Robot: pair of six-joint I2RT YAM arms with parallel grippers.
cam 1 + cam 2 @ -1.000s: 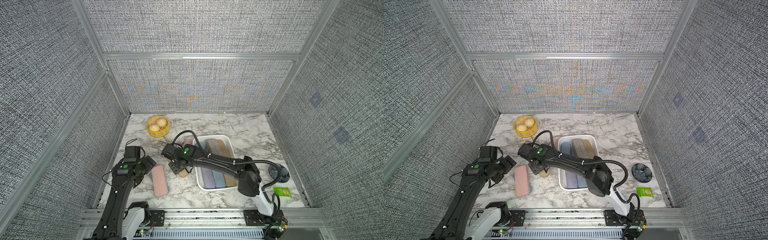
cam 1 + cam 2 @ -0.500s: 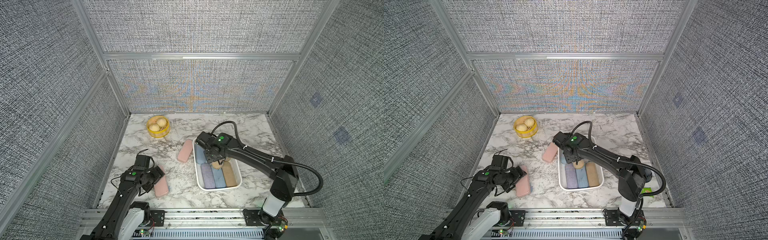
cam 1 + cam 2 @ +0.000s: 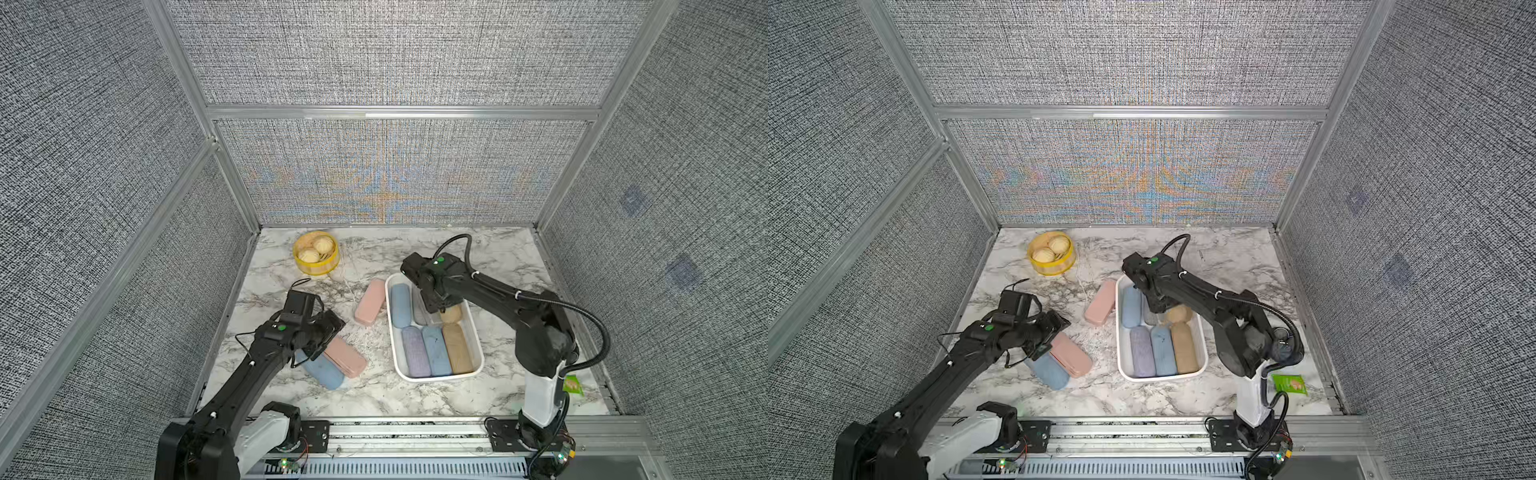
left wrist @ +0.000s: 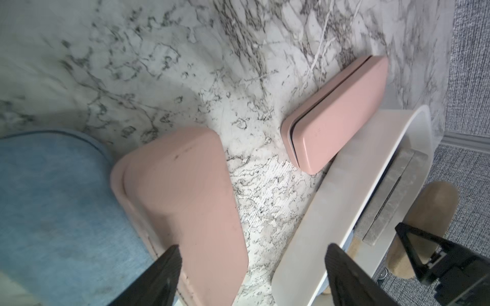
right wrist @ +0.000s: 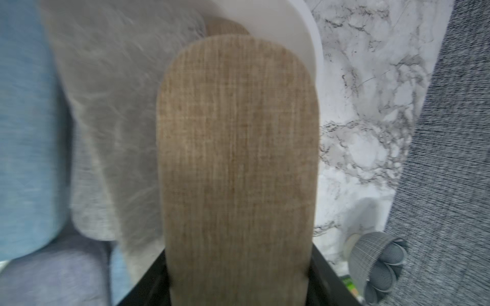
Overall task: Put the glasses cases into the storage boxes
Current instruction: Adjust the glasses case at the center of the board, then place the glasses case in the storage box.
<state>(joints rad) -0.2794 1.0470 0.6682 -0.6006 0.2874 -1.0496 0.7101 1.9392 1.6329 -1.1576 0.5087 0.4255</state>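
The white storage box (image 3: 440, 377) (image 3: 1167, 377) holds several glasses cases: blue (image 3: 400, 305), grey, lavender (image 3: 415, 351), blue and tan (image 3: 457, 349). My right gripper (image 3: 440, 305) (image 5: 238, 278) is shut on another tan case (image 5: 238, 159) (image 3: 1177, 313), held over the box's far right part. One pink case (image 3: 370, 306) (image 4: 336, 114) lies against the box's left wall. At front left a second pink case (image 3: 347, 357) (image 4: 185, 198) lies beside a blue case (image 3: 322, 368) (image 4: 53, 212). My left gripper (image 3: 324, 332) (image 4: 253, 254) hangs open just above them, holding nothing.
A round yellow steamer basket (image 3: 316, 253) with pale buns stands at the back left. A small dark patterned bowl (image 5: 381, 262) and a green packet (image 3: 573, 384) sit right of the box, near my right arm's base. Fabric walls close in three sides.
My right gripper carried the tan case from the table left of the box to over the box. My left gripper moved right, over the front pink case, which now lies more slanted.
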